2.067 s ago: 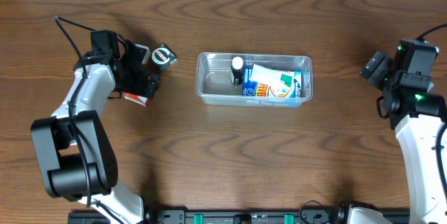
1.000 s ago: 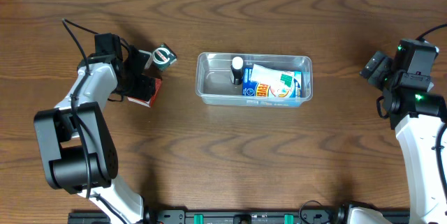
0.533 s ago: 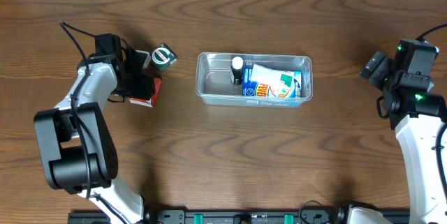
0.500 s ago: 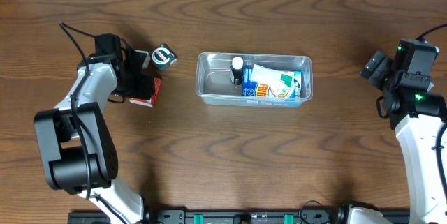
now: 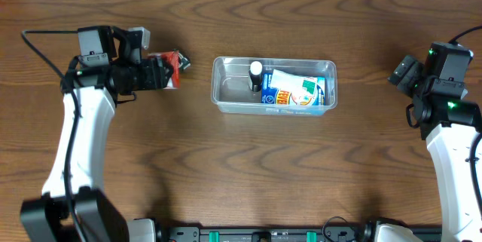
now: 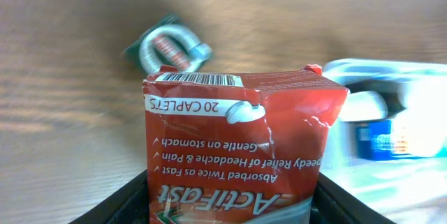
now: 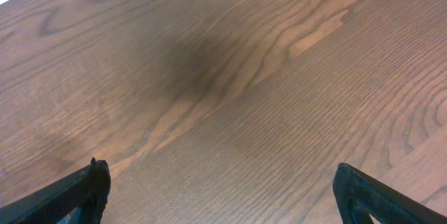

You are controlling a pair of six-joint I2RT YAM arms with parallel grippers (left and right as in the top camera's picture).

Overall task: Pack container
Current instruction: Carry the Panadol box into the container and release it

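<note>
Now left arm reaches toward 3 o'clock, left gripper pinching red ActiFast box, up off the table where it lay half a second ago. Print reads "20 CAPLETS", "Gentle on stomach". Container sits mid-table, at 3 o'clock of box. Right gripper spread wide, unmoved at 3 o'clock edge.
</note>
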